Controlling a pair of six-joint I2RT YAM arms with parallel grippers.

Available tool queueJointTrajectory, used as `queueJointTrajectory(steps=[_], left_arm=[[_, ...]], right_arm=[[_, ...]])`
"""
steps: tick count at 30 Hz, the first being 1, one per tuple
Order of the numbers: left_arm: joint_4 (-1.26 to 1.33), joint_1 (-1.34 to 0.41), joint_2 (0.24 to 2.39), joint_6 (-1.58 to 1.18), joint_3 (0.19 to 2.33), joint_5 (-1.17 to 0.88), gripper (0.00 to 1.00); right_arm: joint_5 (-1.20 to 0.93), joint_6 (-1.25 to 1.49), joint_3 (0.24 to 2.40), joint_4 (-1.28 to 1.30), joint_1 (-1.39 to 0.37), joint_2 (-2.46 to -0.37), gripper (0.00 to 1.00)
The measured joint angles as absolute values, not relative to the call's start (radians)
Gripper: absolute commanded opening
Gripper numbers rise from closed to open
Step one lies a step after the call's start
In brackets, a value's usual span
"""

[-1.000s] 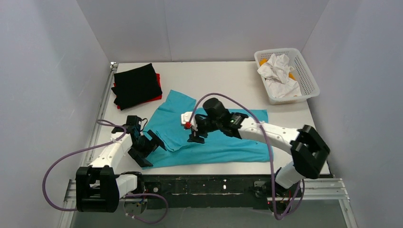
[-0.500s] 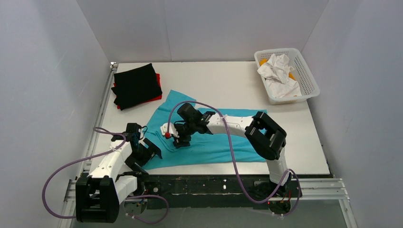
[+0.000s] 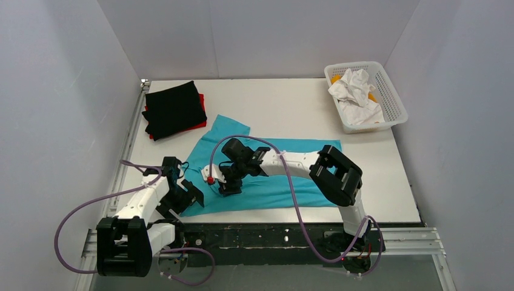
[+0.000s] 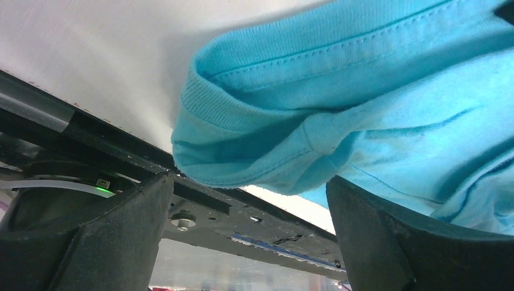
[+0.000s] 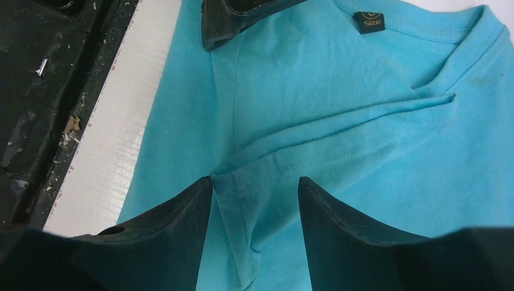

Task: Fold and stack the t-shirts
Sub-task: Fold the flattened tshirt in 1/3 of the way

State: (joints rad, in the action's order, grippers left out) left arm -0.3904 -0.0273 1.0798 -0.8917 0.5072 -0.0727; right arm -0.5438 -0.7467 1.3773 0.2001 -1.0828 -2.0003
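Top view: blue shirt lay on the desk along the front edge, its left part folded over. Black shirt sat folded at the far-left corner on top of a red shirt, near the blue one's far-left sleeve. Basket sat far right with crumpled white cloth in it. Left tool was at the blue shirt's near-left corner. Right tool was down on the shirt's left half.

Left wrist: left tool's fingers stood wide apart. The bunched ribbed edge of the blue shirt lay between them at the desk's front edge, not pinched.

Right wrist: right tool's fingers were apart, straddling a raised fold of the blue shirt without clamping it. Size label showed at the neckline.
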Motion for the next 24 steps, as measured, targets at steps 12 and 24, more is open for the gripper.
queueJointTrajectory(steps=[12, 24], left_arm=[[-0.396, -0.027, 1.131, -0.891, 0.527, -0.066, 0.98], [-0.401, -0.027, 1.145, -0.890, 0.538, -0.062, 0.98]], right_arm=[[-0.464, -0.719, 1.376, 0.175, -1.095, -2.009, 0.58], [-0.407, -0.725, 1.376, 0.169, -1.129, -2.042, 0.23]])
